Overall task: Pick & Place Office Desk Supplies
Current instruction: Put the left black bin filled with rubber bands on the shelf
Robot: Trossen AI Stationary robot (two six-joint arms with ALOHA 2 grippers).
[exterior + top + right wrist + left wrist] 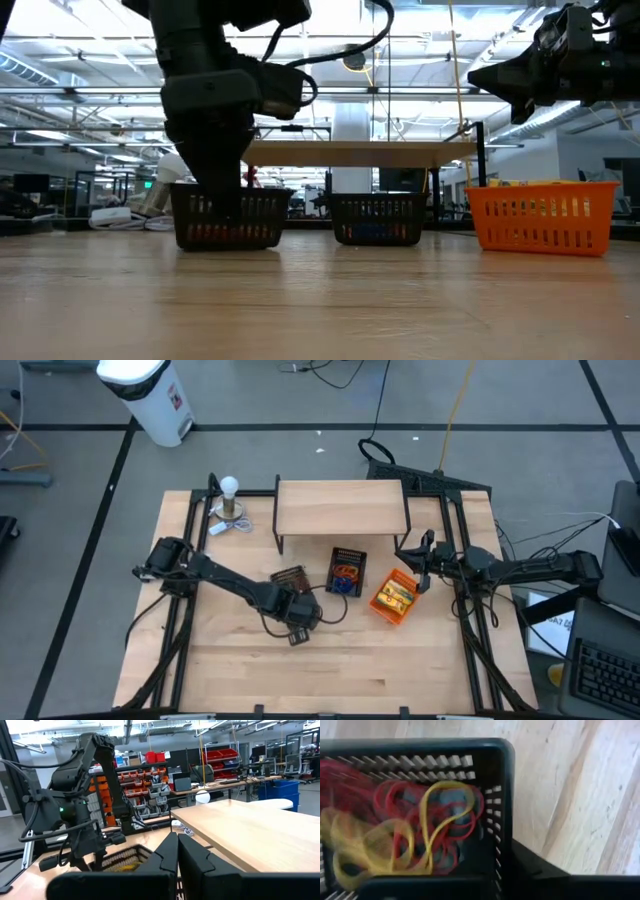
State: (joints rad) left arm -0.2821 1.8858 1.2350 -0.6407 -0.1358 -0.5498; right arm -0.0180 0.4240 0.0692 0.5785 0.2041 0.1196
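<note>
The left gripper (297,628) is lowered at the left black mesh tray (289,580), at its near edge. In the left wrist view a tangle of red and yellow rubber bands (415,837) lies directly ahead of the jaws, inside the tray wall (502,810). The fingers themselves are not visible in any view, so it cannot be determined whether the left jaws, nearly shut and still closing, hold a band.

The right gripper (177,852) hangs in the air beside the orange tray (394,596), well above the worktop (330,670). Its jaws are closed together and hold nothing.

Progress, as judged: the bands are still heaped in the left tray. A second black tray (346,571) stands between the two grippers and holds blue and orange items. The orange tray holds yellow items. No supply lies loose on the worktop. Which tray is source and which is destination cannot be read from these views, so the remaining quantity is uncertain.

Orientation: the bands are slack loops lying flat and overlapped. The most distinct yellow loop (447,807) is stretched into an elongated oval, its long axis running obliquely across the line of the jaws. The heap as a whole has no single axis.
</note>
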